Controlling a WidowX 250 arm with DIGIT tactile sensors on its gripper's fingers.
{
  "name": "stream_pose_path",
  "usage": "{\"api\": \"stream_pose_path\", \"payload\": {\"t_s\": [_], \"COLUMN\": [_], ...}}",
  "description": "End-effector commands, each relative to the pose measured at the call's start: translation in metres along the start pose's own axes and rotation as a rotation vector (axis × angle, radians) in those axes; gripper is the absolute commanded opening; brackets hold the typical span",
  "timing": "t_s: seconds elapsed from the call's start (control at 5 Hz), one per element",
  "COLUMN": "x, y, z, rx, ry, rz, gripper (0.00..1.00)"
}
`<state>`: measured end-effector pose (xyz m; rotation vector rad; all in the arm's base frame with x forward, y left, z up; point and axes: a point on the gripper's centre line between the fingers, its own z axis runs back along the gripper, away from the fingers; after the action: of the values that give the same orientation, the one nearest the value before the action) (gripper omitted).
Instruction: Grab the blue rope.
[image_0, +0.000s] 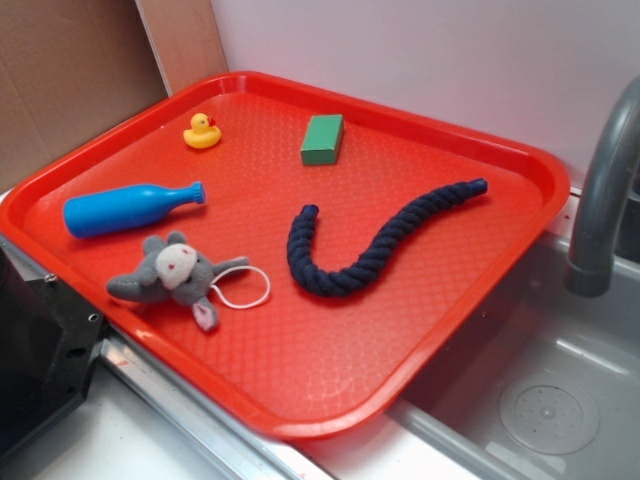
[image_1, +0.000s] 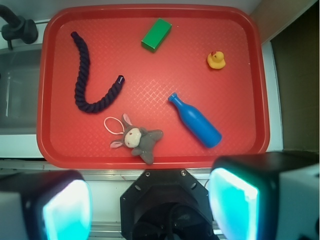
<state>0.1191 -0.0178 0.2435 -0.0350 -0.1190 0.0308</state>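
Rope (image_0: 372, 252) lies curled on the tray (image_0: 300, 380), claw (image_1: 150, 207) wide open and empty above the near edge; a shallow pinch could slip off its rounded strands.

A red plastic tray (image_0: 500, 150) with a raised rim and a pebbled floor carries everything here. In the exterior view, a thick dark navy twisted rope (image_0: 365, 255) lies just right of the tray's middle, bent in a hook, one end pointing toward two o'clock. A green rectangular block (image_0: 323, 139) lies flat at twelve o'clock. A small yellow rubber duck (image_0: 201, 131) stands at eleven o'clock. A bright blue plastic bottle (image_0: 125, 209) lies on its side at nine o'clock. A grey plush mouse (image_0: 172, 274) with a white loop of cord lies at eight o'clock.
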Motion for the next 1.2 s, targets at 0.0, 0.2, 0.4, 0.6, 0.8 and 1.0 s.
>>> {"api": "stream_pose_path", "payload": {"t_s": [0.0,0.2,0.4,0.6,0.8,1.0], "x": [0.0,0.048,0.087,0.115,0.123,0.106], "y": [0.0,0.013,0.02,0.023,-0.019,-0.07], "z": [0.0,-0.008,0.001,-0.003,-0.007,-0.01], "rx": [0.0,0.01,-0.025,-0.061,-0.121,-0.141], "ry": [0.0,-0.008,-0.027,-0.011,0.012,0.034], "rz": [0.0,0.076,0.126,0.14,0.045,-0.065], "gripper": [1.0,1.0,1.0,1.0,1.0,1.0]}}
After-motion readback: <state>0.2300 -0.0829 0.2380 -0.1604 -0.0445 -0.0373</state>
